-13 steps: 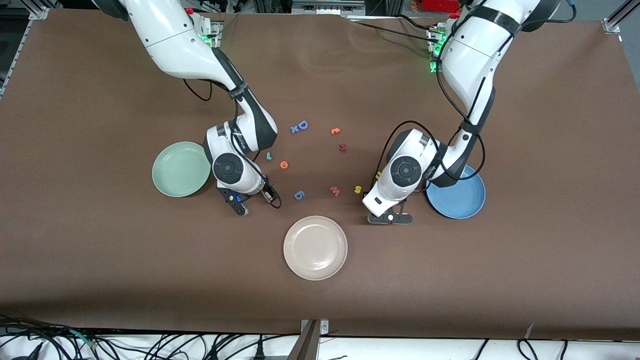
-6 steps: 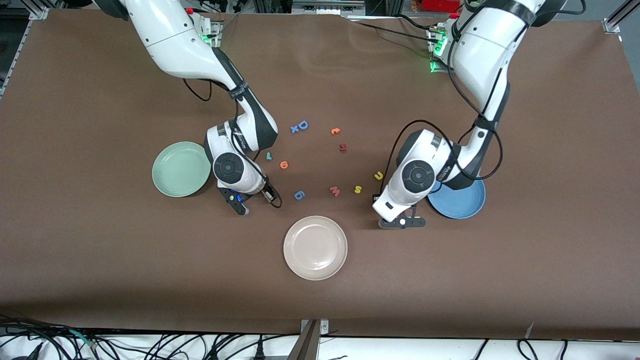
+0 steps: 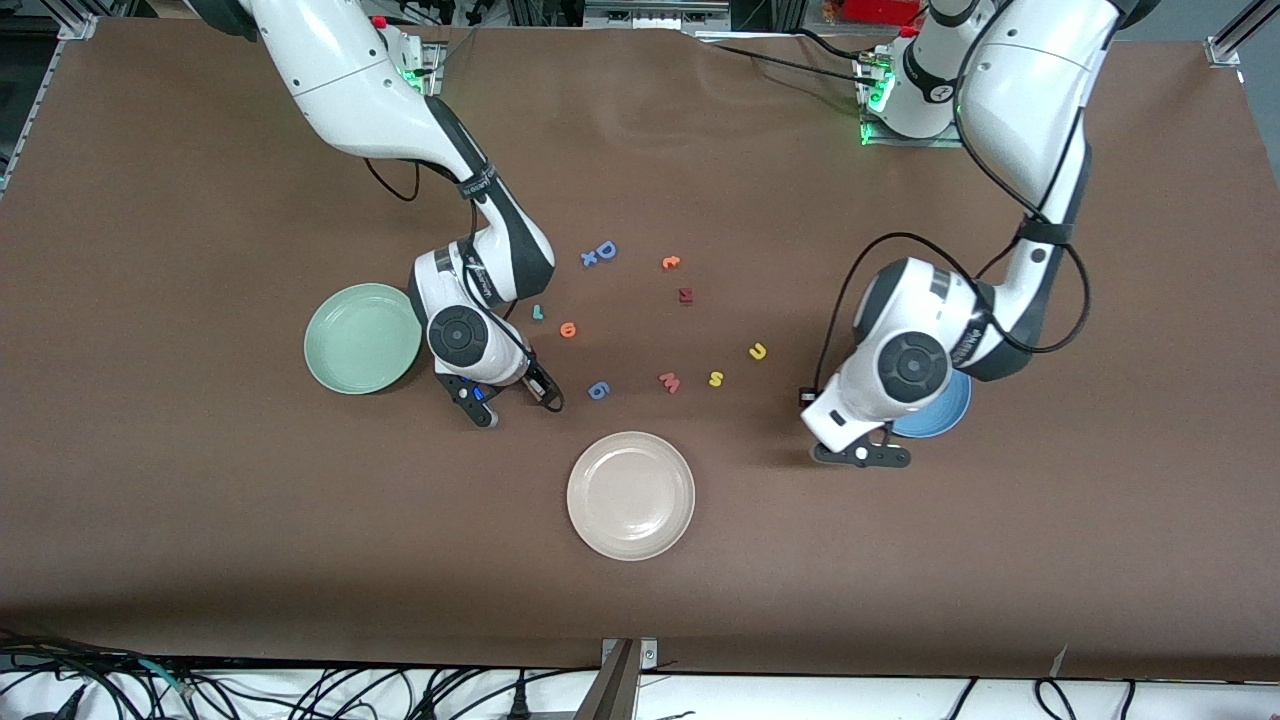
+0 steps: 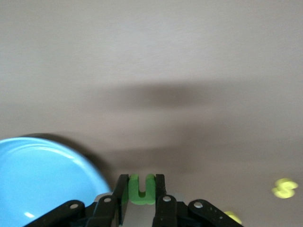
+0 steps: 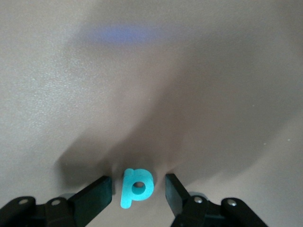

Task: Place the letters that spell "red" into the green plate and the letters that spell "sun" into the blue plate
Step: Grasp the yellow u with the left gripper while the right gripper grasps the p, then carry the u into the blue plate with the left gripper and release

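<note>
Brown table (image 3: pixel 200 500), front: left gripper (image 3: pixel 862 455) beside blue plate (image 3: pixel 940 415), right gripper (image 3: pixel 478 405) near green plate (image 3: pixel 355 340); left wrist: fingers (image 4: pixel 160 194) clamped on green "n" (image 4: pixel 142 189); right wrist: jaws half-open, straddling teal "d" (image 5: pixel 136 187), not touching.

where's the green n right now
The green n is pinched in the left gripper, held up beside the blue plate at the left arm's end of the table.

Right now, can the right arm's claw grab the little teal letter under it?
Probably yes. The right gripper is open, one finger on each side of the teal "d", which lies flat on the table with nothing between them.
</note>
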`<state>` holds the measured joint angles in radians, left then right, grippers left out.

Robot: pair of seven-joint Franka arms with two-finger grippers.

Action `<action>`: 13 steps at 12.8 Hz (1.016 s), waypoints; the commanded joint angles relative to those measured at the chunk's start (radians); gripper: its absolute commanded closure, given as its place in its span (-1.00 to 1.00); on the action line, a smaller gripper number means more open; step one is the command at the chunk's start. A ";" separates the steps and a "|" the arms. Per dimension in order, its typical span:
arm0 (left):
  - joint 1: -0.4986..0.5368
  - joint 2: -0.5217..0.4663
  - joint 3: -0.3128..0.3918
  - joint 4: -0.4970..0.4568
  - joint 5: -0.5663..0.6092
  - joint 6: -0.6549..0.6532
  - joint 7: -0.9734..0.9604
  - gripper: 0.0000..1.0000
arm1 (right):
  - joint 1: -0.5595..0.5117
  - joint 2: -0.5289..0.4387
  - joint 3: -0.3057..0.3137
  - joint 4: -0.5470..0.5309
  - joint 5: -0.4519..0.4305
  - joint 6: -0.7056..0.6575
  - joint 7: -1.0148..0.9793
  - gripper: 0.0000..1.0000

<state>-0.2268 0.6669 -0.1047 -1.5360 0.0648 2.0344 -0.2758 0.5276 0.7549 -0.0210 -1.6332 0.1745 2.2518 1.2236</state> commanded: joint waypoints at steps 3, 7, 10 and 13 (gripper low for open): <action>0.144 -0.023 -0.015 -0.087 0.021 -0.017 0.232 1.00 | 0.009 -0.008 -0.010 -0.037 0.013 0.009 -0.023 0.31; 0.153 -0.024 -0.013 -0.186 0.021 0.054 0.239 1.00 | 0.009 -0.008 -0.010 -0.036 0.013 0.009 -0.026 0.50; 0.153 -0.036 -0.013 -0.213 0.021 0.076 0.237 0.28 | 0.009 -0.008 -0.010 -0.036 0.013 0.008 -0.026 0.50; 0.146 -0.076 -0.016 -0.207 0.021 0.046 0.236 -1.00 | 0.009 -0.012 -0.010 -0.025 0.013 0.003 -0.027 0.50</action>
<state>-0.0796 0.6529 -0.1134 -1.7186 0.0657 2.1018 -0.0485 0.5277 0.7515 -0.0226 -1.6459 0.1744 2.2457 1.2153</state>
